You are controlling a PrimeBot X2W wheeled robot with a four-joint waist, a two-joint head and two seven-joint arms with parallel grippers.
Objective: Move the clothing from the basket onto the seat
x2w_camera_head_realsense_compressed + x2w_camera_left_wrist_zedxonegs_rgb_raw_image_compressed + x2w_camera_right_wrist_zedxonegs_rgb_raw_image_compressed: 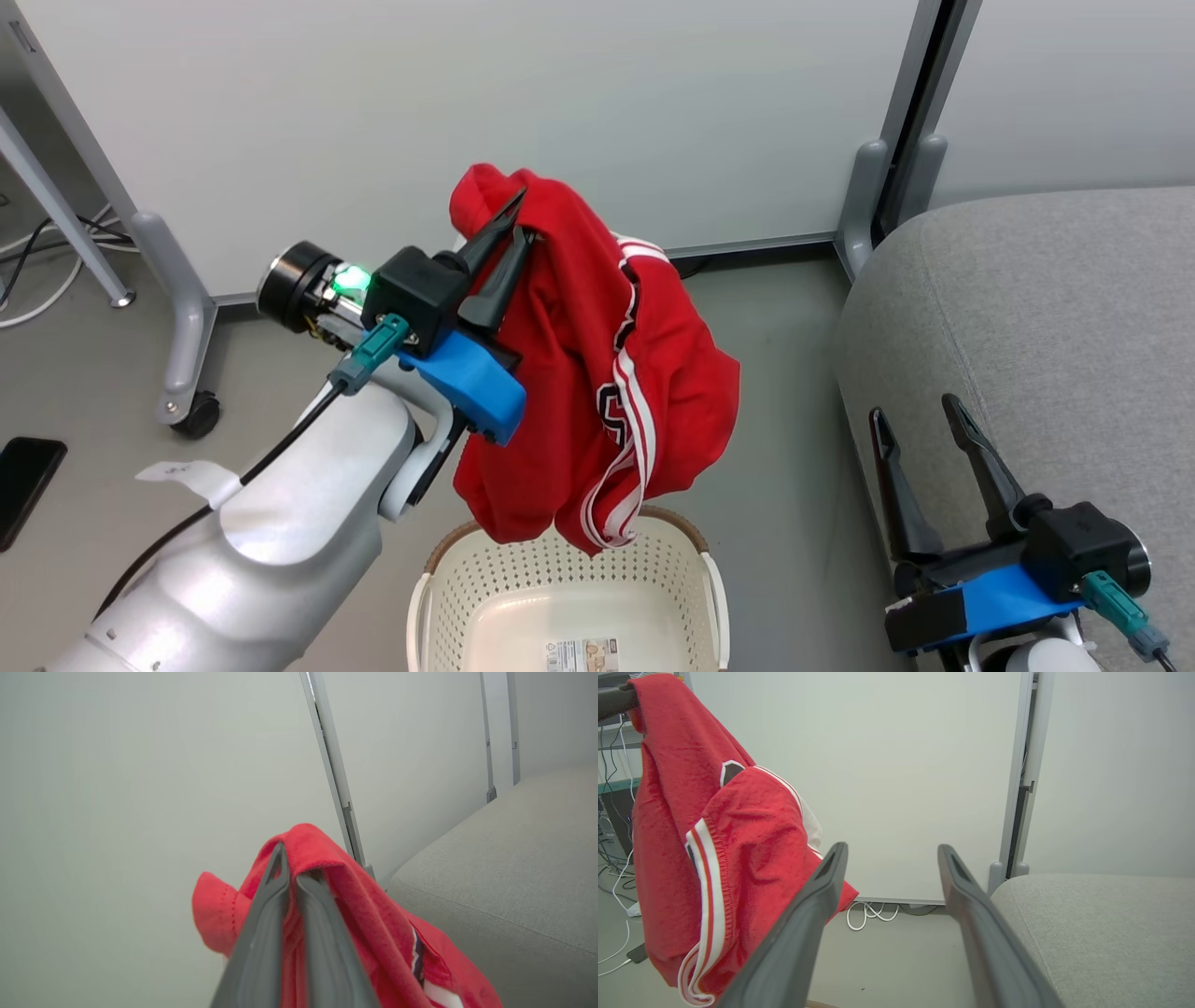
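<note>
Where the scene lies nearest the robot, the basket [523,574] stands on the floor [794,392], a paper label [582,653] on its base. At the near right, the right end effector [915,411] hangs with its fingers spread wide apart and nothing between them, just beside the near left edge of the seat [1046,308].

Farther in, the left end effector [523,217] is clamped together on the clothing [579,355], pinching a fold near its top. The red garment drapes down to the right of the fingers, its white-striped trim showing. Its lowest hem hangs over the basket's far rim; it may be touching, though that is hard to tell. The grey seat lies to the right, apart from the garment.

Beyond stand pale partition panels [467,93] on grey feet, with cables [868,912] on the floor at their base.
</note>
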